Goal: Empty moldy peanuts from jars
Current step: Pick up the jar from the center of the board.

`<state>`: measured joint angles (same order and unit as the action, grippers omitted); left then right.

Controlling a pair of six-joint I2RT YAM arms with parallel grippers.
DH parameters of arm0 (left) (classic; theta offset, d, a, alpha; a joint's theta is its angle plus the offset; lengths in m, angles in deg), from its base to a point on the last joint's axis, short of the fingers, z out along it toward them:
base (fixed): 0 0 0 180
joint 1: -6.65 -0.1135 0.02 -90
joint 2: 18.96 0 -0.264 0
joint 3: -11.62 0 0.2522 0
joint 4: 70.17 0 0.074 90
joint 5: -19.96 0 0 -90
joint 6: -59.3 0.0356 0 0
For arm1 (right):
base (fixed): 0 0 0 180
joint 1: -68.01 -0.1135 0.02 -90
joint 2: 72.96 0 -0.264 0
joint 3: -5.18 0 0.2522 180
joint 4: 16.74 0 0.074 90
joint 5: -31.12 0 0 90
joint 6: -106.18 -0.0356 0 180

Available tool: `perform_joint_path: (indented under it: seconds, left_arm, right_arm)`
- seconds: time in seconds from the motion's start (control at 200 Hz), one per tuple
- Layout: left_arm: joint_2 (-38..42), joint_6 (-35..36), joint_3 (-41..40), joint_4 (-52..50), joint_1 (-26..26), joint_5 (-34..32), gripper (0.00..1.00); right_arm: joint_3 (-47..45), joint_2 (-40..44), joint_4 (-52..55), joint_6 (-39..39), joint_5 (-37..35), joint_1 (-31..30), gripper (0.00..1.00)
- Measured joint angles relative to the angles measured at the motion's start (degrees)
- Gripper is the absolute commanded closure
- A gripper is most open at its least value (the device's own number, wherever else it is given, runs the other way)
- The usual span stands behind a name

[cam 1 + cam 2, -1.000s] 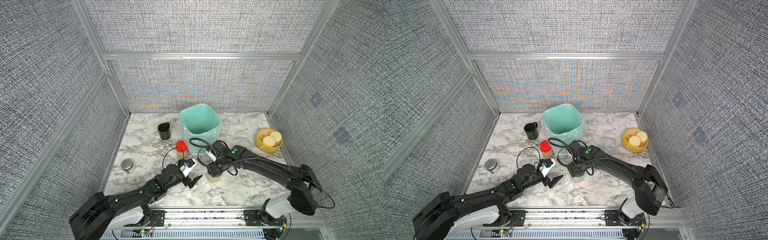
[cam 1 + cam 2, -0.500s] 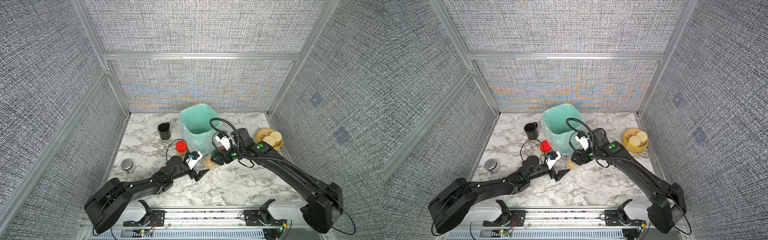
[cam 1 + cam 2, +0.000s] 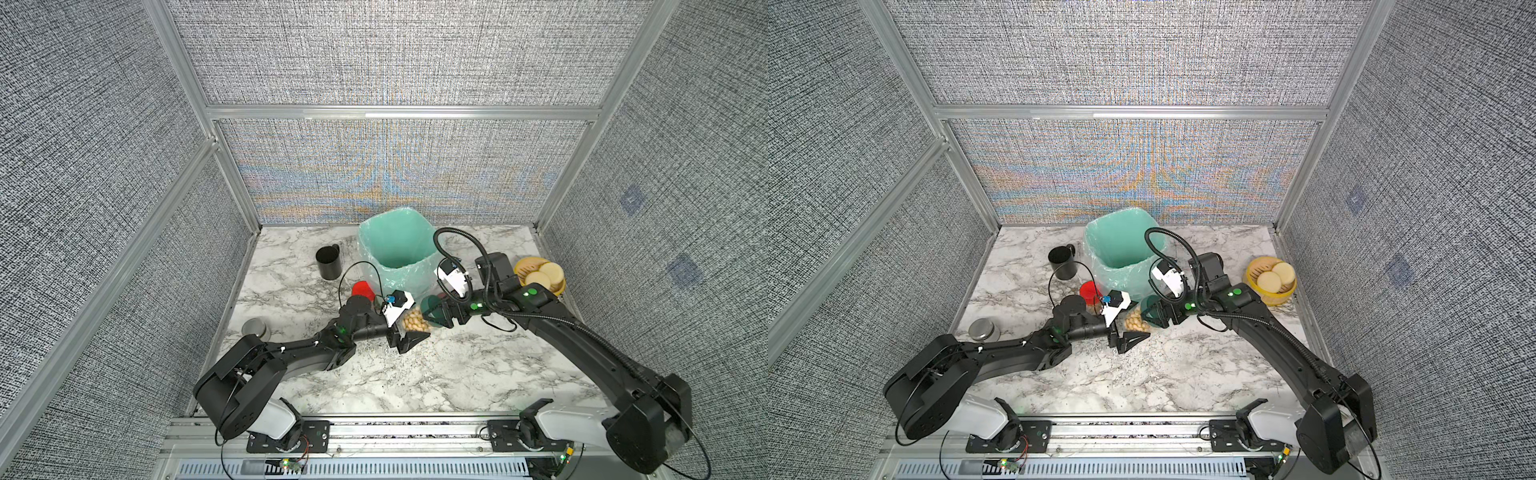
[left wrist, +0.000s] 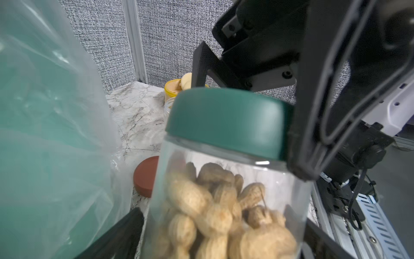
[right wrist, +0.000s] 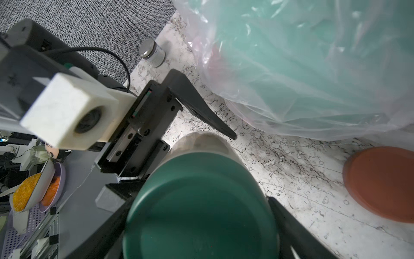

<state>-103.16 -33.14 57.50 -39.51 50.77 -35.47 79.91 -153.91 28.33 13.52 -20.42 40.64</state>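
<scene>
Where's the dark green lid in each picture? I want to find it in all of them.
In a top view: the green lid, mid-table, just in front of the bin bag.
In a top view: same spot, bag behind it.
Left wrist: close up, capping the peanut jar, bag beside it.
Right wrist: very close, seen flat-on, bag beyond it.
Shared landmark: the bin bag.

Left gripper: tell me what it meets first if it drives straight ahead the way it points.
The green-lidded jar: it sits between the left gripper's open fingers, its lid held by the right gripper. Depth to the palm is unclear.
</scene>
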Motion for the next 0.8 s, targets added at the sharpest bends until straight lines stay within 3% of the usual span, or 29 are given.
perform_joint_path:
  seconds: [0.37,0.465,0.526,0.561,0.621,0.801]
  left_arm:
    - [0.0,2.2,2.3,-5.9,0.0,1.8,0.01]
    - [0.1,2.2,2.6,-6.4,0.0,3.0,0.23]
    - [0.3,3.5,3.1,-7.6,0.0,3.6,0.43]
    - [0.5,3.9,3.5,-8.2,-0.1,4.1,0.6]
    - [0.5,4.4,4.3,-9.5,-0.1,4.6,0.99]
    - [0.9,5.6,6.2,-13.7,0.0,5.5,1.0]
  right_arm:
    - [-1.0,0.7,-3.4,0.2,4.2,0.0,1.0]
    - [-1.2,0.8,-4.1,0.5,4.4,0.0,1.0]
    - [-1.3,1.2,-4.8,0.3,4.8,0.0,1.0]
    - [-1.5,1.6,-5.0,0.2,4.9,0.1,1.0]
    - [-2.0,2.1,-5.9,0.2,4.8,0.1,1.0]
    - [-3.8,4.1,-8.2,0.5,4.4,0.1,1.0]
